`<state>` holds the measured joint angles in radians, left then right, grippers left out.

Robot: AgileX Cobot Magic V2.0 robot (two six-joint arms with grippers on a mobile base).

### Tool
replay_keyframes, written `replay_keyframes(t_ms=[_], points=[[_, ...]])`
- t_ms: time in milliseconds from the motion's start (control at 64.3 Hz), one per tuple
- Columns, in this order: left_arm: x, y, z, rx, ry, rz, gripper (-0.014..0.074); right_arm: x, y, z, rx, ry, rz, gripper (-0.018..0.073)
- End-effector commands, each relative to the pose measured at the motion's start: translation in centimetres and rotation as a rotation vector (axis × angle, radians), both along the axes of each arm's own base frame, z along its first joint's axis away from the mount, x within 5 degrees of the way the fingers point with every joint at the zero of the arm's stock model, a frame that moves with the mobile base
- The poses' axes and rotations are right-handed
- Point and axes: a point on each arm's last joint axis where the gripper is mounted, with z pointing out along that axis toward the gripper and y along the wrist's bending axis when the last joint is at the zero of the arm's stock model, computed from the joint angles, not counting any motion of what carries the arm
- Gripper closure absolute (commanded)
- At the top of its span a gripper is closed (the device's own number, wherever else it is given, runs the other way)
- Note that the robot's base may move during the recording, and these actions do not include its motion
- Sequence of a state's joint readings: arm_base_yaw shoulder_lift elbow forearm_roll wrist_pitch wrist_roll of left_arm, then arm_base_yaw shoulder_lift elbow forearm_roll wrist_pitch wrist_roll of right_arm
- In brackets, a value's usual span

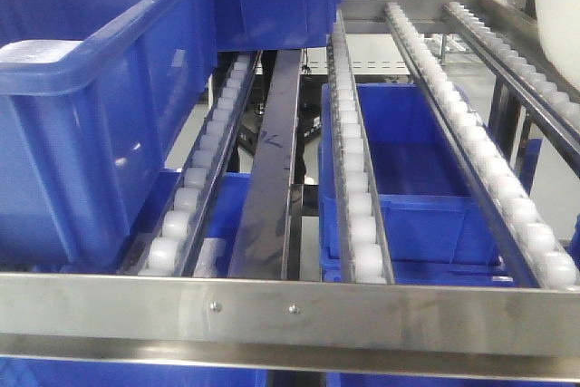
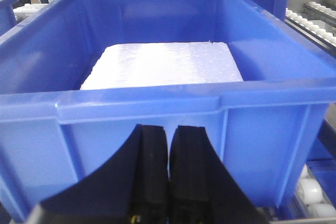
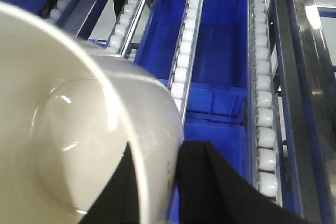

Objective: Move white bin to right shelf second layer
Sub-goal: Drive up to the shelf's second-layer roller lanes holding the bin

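Right gripper [image 3: 160, 150] pinching white bin [image 3: 79, 119] wall, grasp seen only from wrist view

White bin [image 3: 79, 145]: smooth cream plastic, glossy, with bright highlights. Right shelf second layer [image 1: 290, 313]: brushed stainless steel front rail, satin sheen; rollers [image 1: 358, 215] of semi-gloss white plastic. Centre strip [image 1: 276, 151]: dark steel, scuffed, reflective. Blue crates [image 1: 91, 133]: moulded plastic, smooth, glossy. Slab [image 2: 163, 64] inside one crate: white, grainy, matt, foam-like. Left gripper [image 2: 169, 140]: matt black.
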<state>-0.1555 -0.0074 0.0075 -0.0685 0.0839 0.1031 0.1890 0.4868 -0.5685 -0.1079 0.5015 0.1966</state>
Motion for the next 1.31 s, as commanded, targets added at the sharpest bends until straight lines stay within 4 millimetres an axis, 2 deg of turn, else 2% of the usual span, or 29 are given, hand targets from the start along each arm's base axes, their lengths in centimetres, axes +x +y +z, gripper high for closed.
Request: replay_keyframes(t_ms=[0, 1291], points=[[0.03, 0.03, -0.41, -0.019, -0.059, 0.002, 0.0512, 0.25, 0.06, 1.93, 0.017, -0.129, 0.005, 0.0526], [0.03, 0.03, -0.41, -0.019, -0.059, 0.002, 0.0512, 0.25, 0.06, 1.93, 0.017, -0.129, 0.005, 0.0526]])
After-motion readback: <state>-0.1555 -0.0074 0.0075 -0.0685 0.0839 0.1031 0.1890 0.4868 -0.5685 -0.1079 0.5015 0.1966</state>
